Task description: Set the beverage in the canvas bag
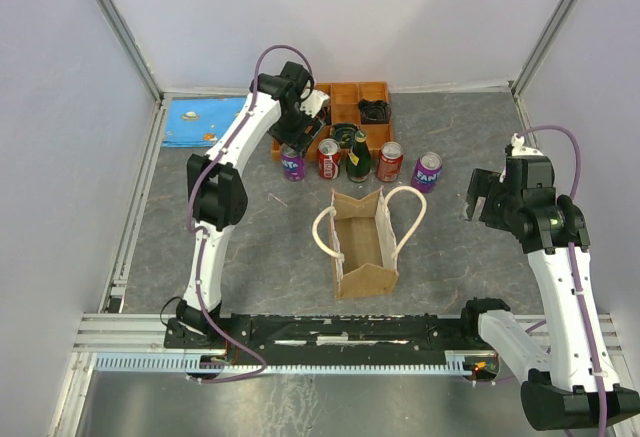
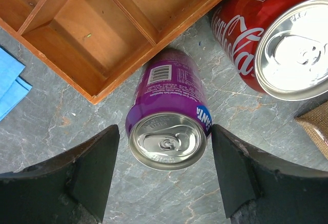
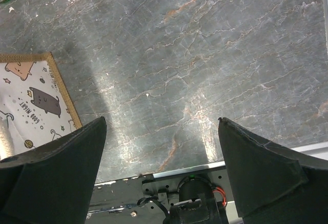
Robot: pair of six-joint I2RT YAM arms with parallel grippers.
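A grey marbled table (image 1: 450,257) fills the floor of a white-walled booth, with two white arms mounted at its near edge. The left arm (image 1: 215,197) reaches far across to the back, and the right arm (image 1: 560,257) bends up over the right side. Against the far wall lies an orange wooden compartment tray (image 1: 352,86), with a flat blue printed mat (image 1: 205,122) to its left. At the table's centre, in front of the tray, the small boxy tan canvas bag (image 1: 367,282) stands upright and open-mouthed, its two cream loop handles (image 1: 322,232) splayed out to either side. A line of drinks stands between tray and bag: a dark green glass bottle (image 1: 359,155) in the middle, a red cola can (image 1: 328,159) and a second red can (image 1: 389,161) flanking it, and a purple Fanta can (image 1: 428,171) at the right end. At the left end, just beside the tray's corner, an upright purple soda can (image 2: 166,121) stands on the table. The left gripper (image 2: 165,137) hangs over it, its black jaws apart with one on each side and a sliver of table showing between each finger and the can. The right gripper (image 3: 161,126) hovers over bare table right of the bag, jaws spread wide and holding nothing.
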